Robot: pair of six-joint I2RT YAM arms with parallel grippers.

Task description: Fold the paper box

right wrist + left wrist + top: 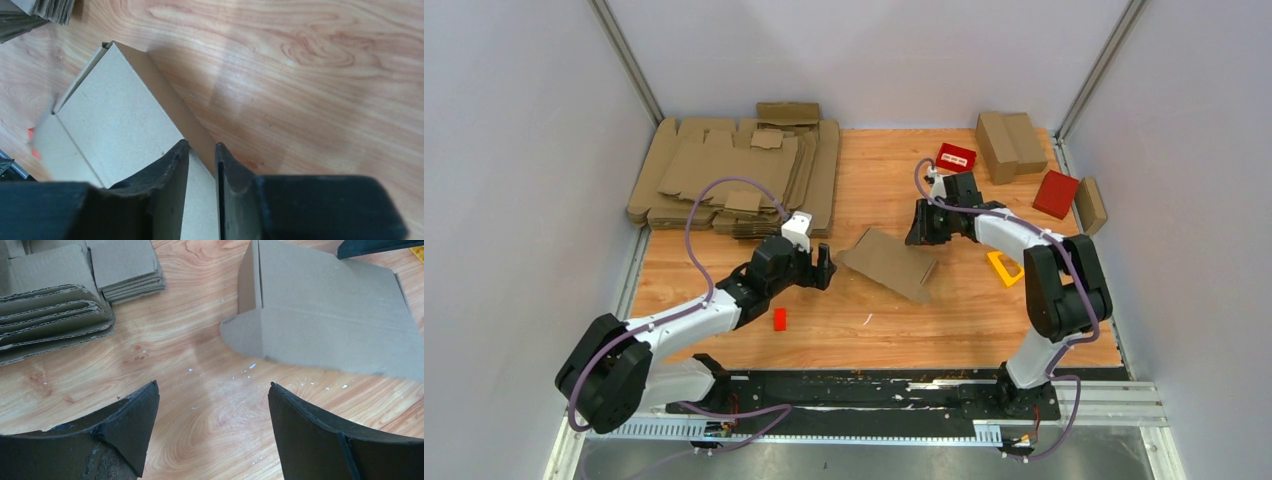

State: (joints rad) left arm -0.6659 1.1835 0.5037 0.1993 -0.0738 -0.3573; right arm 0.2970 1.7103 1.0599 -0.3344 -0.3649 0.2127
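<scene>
The paper box (889, 262) is a brown cardboard blank in the middle of the table, with its far right edge lifted. My right gripper (921, 236) is shut on that raised edge. In the right wrist view the cardboard (110, 115) runs up between the nearly closed fingers of the gripper (201, 147). My left gripper (822, 268) is open and empty, just left of the blank's near left corner. In the left wrist view the blank (325, 325) lies ahead of the spread jaws of the gripper (212, 390), with a side flap standing up.
A stack of flat cardboard blanks (734, 175) lies at the back left and also shows in the left wrist view (50, 315). Folded brown boxes (1009, 145) and two red boxes (956, 157) (1056, 193) are at the back right. A yellow triangular frame (1005, 268) lies beside the right arm. A small red piece (780, 319) lies near the left arm.
</scene>
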